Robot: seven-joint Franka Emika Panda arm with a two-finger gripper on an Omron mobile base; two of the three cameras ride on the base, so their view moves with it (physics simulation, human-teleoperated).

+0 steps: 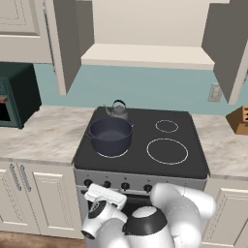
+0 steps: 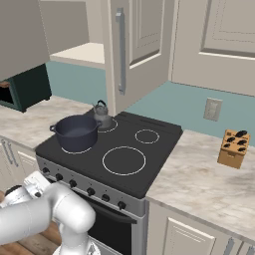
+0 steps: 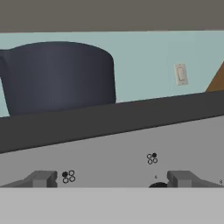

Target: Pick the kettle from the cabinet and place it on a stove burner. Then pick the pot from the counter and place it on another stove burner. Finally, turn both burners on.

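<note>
The small grey kettle (image 1: 116,110) (image 2: 101,114) stands on the back-left stove burner. In front of it the wide navy pot (image 1: 110,135) (image 2: 75,132) (image 3: 57,76) sits on the front-left burner. The two right burners (image 1: 167,151) (image 2: 124,160) are bare white rings. The cabinet (image 1: 145,55) (image 2: 82,52) hangs open above with a bare shelf. My gripper (image 1: 103,192) (image 2: 36,182) (image 3: 113,179) is low in front of the stove's grey knob panel (image 3: 131,148), open, with nothing between its fingertips (image 3: 41,178). A dark knob (image 3: 157,185) peeks up near the right fingertip.
A row of knobs (image 1: 125,186) (image 2: 90,191) runs along the stove front. A wooden knife block (image 1: 240,119) (image 2: 234,148) stands on the counter (image 1: 43,135) (image 2: 199,179) at the right. A dark green oven (image 1: 14,97) (image 2: 25,87) sits at the left. Open cabinet doors (image 2: 134,45) hang over the cooktop.
</note>
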